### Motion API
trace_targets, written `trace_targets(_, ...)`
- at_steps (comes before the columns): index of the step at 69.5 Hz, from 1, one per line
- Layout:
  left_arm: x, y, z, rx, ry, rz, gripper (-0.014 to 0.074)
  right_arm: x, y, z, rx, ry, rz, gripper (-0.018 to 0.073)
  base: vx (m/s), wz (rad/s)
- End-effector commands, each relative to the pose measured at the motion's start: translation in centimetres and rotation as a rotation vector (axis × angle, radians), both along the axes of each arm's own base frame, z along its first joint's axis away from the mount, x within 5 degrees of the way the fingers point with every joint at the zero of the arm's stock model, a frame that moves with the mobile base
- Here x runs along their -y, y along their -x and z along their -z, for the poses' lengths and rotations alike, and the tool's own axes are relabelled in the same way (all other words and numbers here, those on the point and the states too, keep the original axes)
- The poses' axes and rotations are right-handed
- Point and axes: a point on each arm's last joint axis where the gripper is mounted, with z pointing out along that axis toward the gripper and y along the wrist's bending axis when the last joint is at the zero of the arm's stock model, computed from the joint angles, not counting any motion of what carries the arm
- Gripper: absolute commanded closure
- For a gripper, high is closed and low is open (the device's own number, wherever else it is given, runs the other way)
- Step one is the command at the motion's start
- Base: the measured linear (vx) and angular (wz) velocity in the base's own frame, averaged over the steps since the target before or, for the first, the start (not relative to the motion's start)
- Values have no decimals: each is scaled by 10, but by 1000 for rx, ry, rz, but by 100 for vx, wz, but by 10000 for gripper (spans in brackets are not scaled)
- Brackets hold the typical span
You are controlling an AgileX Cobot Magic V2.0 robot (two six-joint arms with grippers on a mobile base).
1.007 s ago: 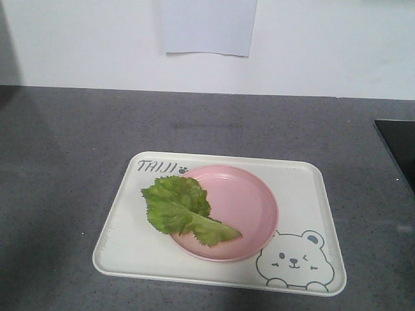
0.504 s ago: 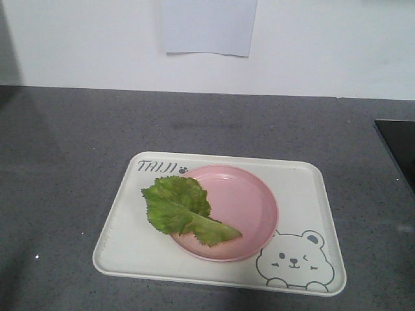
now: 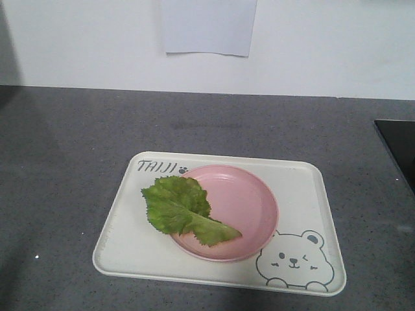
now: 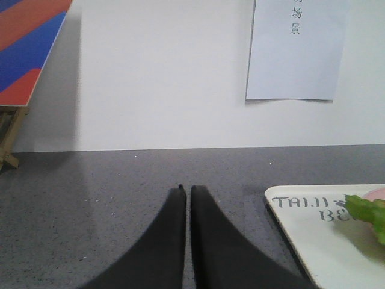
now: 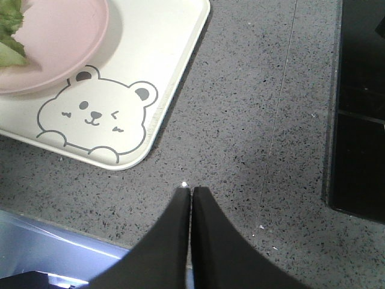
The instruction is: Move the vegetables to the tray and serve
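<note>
A green frilly lettuce leaf, the vegetables (image 3: 179,208), lies half on a round pink plate (image 3: 246,201) and half on the cream tray (image 3: 298,188) with the bear drawing. Neither gripper shows in the front view. My left gripper (image 4: 187,189) is shut with nothing in it, well above the grey counter to the left of the tray's corner (image 4: 313,235); a bit of the leaf (image 4: 367,211) shows there. My right gripper (image 5: 191,189) is shut and empty over the counter, just off the tray's bear corner (image 5: 162,114). The plate's edge (image 5: 66,36) shows at top left.
The tray sits on a grey speckled counter (image 3: 65,162) against a white wall with a paper sheet (image 3: 207,26). A black panel (image 3: 399,149) lies at the counter's right, also seen as a black panel (image 5: 361,102) beside my right gripper. A striped board (image 4: 27,42) leans at far left.
</note>
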Motion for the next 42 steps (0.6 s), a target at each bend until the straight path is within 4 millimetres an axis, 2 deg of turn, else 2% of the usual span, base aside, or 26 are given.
trace_targets(1, 1, 1, 2, 59, 43, 15, 604, 0, -4, -10, 64, 0, -4, 568, 0, 0)
trace_targets(42, -2, 1, 1, 61, 46, -37, 604, 0, -4, -10, 63, 0, -4, 568, 0, 0)
